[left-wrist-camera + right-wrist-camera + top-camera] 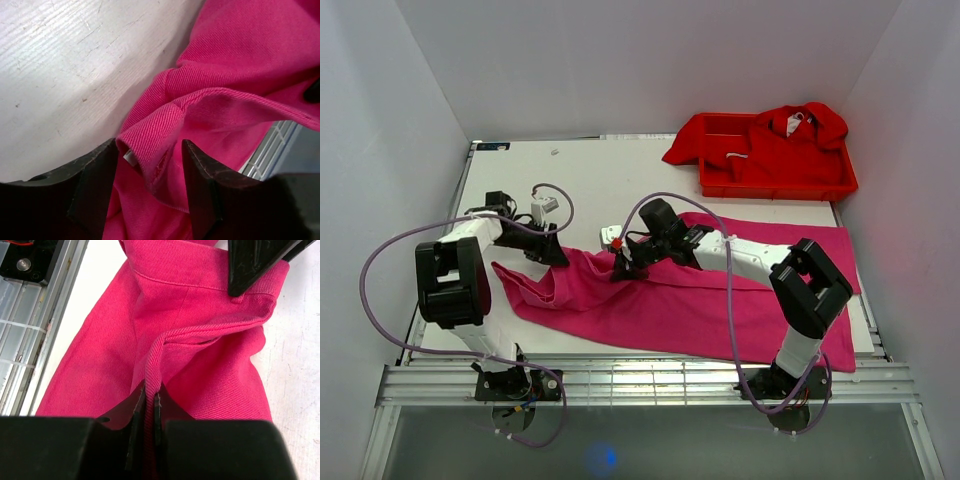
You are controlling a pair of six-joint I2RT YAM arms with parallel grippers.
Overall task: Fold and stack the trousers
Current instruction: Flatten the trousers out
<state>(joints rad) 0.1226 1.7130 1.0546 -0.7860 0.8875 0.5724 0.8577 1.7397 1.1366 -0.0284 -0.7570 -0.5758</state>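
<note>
The magenta-pink trousers lie spread across the near half of the table, their left end bunched up. My right gripper is shut on a raised ridge of the fabric, which runs straight in between its closed fingers. My left gripper is at the trousers' left edge. Its two fingers stand apart, with a folded hem carrying a small white label between them. The fabric rises in a fold between the two grippers.
A red plastic tray at the back right holds brighter red garments that spill over its left rim. The slatted metal table edge runs along the front. White walls close in on three sides.
</note>
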